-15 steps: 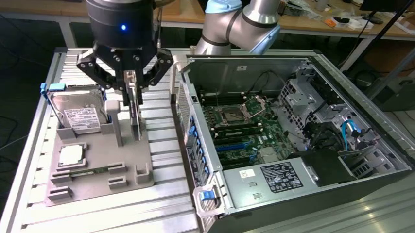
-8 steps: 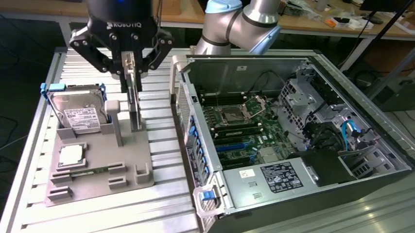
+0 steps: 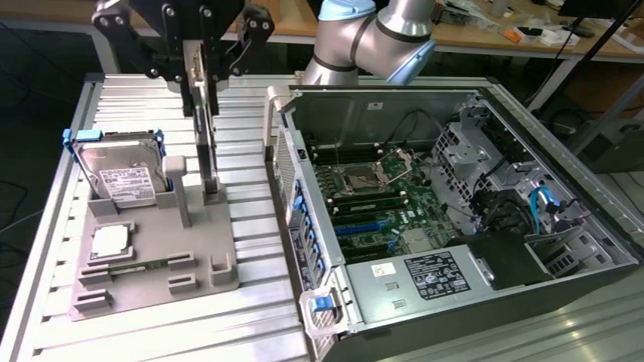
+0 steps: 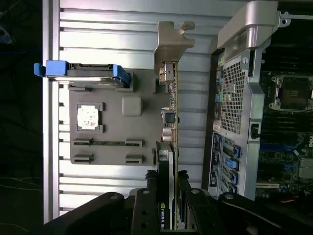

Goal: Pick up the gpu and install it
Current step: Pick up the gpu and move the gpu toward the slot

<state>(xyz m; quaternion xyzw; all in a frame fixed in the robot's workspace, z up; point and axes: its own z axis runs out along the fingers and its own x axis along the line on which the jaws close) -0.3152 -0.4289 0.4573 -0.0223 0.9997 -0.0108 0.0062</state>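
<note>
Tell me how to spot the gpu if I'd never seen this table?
Find the grey holder tray beside the open computer case. The gpu is the thin dark card held on edge in my gripper above it, unlike the blue-framed hard drive on the tray.

My arm [image 3: 387, 34] is smooth silver-grey tubing with rounded joint housings, one closed by a pale blue cap [image 3: 348, 9]. My gripper [image 3: 198, 69] is matte black, built from angular linkage bars on both sides, pinned with round screws [image 4: 113, 197].
</note>
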